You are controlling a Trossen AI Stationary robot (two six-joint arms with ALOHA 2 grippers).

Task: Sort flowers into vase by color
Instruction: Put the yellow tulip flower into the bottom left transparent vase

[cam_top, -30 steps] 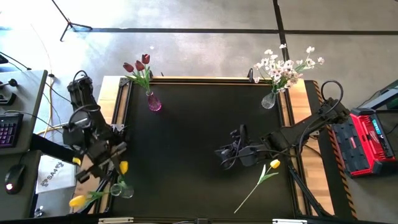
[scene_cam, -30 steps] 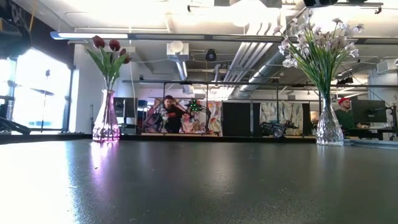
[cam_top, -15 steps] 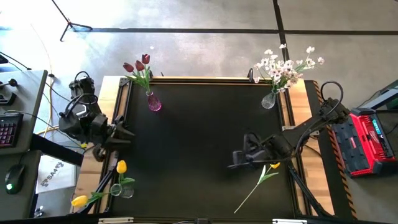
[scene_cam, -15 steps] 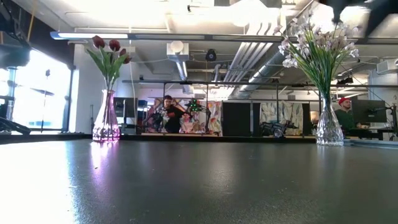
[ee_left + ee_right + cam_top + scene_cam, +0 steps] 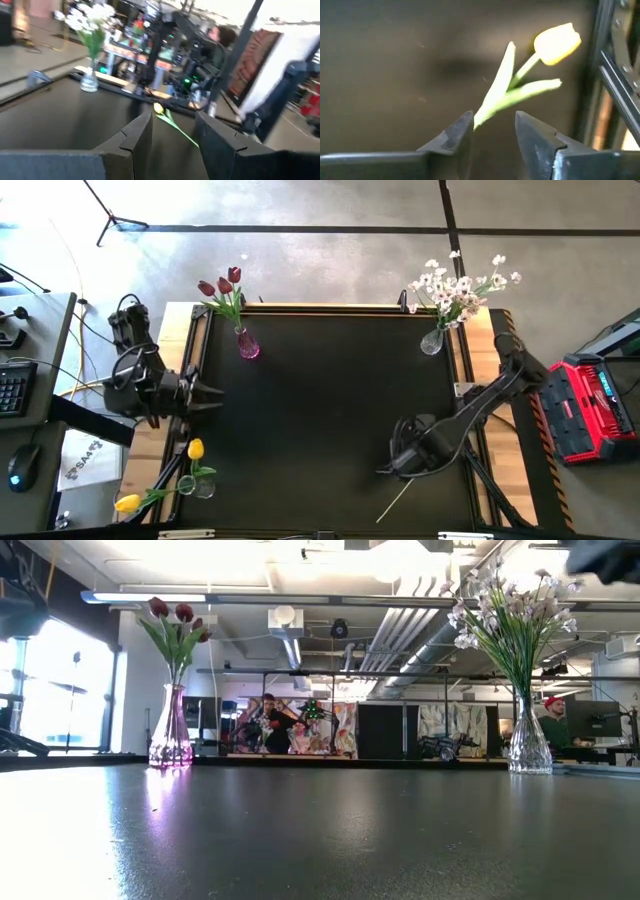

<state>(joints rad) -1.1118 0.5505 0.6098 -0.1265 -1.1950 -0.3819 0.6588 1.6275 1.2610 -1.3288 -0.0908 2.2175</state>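
Right wrist view shows the right gripper (image 5: 492, 132) with its fingers (image 5: 457, 135) apart, straddling the green stem of a yellow tulip (image 5: 557, 42) that lies flat on the dark counter (image 5: 395, 75). They are not clamped on it yet, though they stand narrower than a moment ago. From above, this gripper (image 5: 395, 465) has edged a little nearer over the past second, right of centre, and now covers most of the flower; only the stem end (image 5: 392, 505) pokes out. That reads as a grasp about to close.

Farther out, the left gripper (image 5: 210, 395) has lifted away from the clear vase (image 5: 195, 485) holding two yellow tulips at the near left corner, and its fingers are apart and empty. Red tulips (image 5: 222, 285) and white blossoms (image 5: 460, 285) already stand in their far vases, so this yellow one looks to be the last stray.
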